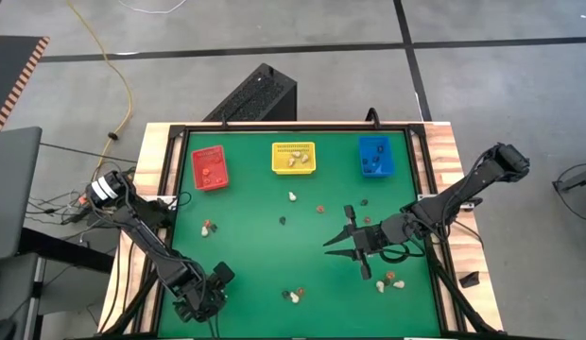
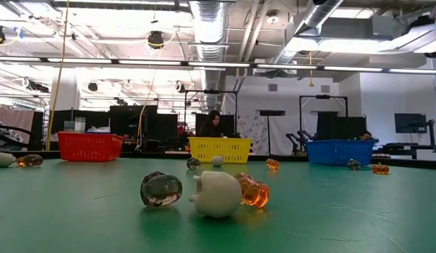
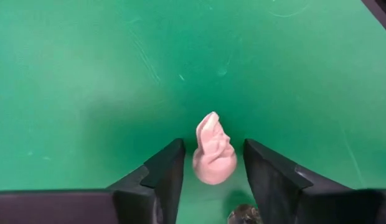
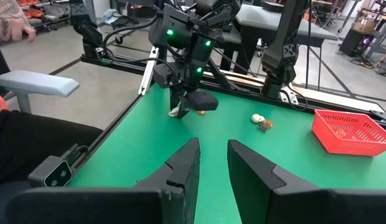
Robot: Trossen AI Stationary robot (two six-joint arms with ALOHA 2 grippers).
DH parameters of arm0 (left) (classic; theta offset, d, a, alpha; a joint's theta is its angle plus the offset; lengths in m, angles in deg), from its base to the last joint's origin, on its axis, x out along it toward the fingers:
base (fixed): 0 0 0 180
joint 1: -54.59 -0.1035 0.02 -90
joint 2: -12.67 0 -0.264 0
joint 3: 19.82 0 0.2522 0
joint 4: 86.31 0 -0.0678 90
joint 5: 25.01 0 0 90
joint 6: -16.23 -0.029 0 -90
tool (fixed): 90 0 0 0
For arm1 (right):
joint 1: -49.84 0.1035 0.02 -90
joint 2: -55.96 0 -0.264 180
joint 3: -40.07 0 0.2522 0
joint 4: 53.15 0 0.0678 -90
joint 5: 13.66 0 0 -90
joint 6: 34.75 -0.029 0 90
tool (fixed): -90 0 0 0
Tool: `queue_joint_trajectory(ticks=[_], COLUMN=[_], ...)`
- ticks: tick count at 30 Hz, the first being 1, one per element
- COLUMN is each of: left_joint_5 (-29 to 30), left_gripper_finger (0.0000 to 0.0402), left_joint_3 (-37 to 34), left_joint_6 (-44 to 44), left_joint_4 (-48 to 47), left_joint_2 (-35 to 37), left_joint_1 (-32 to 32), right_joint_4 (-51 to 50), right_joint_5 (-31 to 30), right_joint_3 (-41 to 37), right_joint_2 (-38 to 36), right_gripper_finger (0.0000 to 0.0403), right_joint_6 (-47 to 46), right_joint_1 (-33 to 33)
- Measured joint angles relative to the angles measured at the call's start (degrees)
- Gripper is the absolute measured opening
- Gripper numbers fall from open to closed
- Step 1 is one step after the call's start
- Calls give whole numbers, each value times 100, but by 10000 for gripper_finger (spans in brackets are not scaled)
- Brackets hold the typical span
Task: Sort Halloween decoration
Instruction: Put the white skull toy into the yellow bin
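Presently on the green table (image 1: 255,255): three bins along the far edge, red bin (image 1: 209,167) toward the left, yellow bin (image 1: 293,157) in the middle, blue bin (image 1: 375,156) toward the right, each holding a few trinkets.

Loose trinkets, scattered mid-table: a white one (image 1: 292,196) near the yellow bin, an orange-brown one (image 1: 319,208) and a black one (image 1: 365,201) just beyond the right gripper, a trio (image 1: 209,226) toward the left edge, a cluster (image 1: 295,296) near the front edge, another cluster (image 1: 389,280) just beside the right arm.

Left gripper (image 3: 211,165): at the front left corner, fingers spread either side of a pale pink trinket (image 3: 213,152) lying on the mat between them, a gap showing on both sides. A clear bead (image 3: 244,214) lies just behind it.

Right gripper (image 1: 348,247): right of centre, fingers (image 4: 180,165) slightly parted, nothing between them, pointing across the table at the left arm.

Beyond the front edge: a person's dark sleeve and a grey armrest (image 4: 34,82).
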Motion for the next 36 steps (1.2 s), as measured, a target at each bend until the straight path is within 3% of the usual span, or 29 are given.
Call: queue_joint_trajectory(ticks=[9, 16, 22, 26, 28, 32, 36], left_joint_5=[-73, -240, 540, 1528, 1715, 1236, 645], left_gripper_finger=[70, 81, 73, 74, 77, 76, 74], left_joint_3=[0, -9, -9, -9, -9, -9, -9], left_joint_6=[-82, -134, -880, -2035, -2629, -3355, -3472], left_joint_4=[-14, -38, -8, 221, 566, 1631, 2756], left_joint_2=[2, 93, 597, 1045, 1197, 1199, 789], left_joint_1=[-129, -416, -995, -1818, -2456, -4058, -5587], right_joint_4=[2, 2, 4, 2, -1, -60, -77], right_joint_5=[0, 1, 2, 2, 2, -2, -4], right_joint_3=[0, 2, 2, 2, 1, 2, 2], right_joint_2=[0, 0, 0, 0, 0, 0, 0], right_gripper_finger=[113, 113, 113, 113, 113, 113, 113], right_joint_6=[0, 0, 11, 59, 122, 376, 619], right_joint_1=[0, -1, -2, -20, -59, -101, -166])
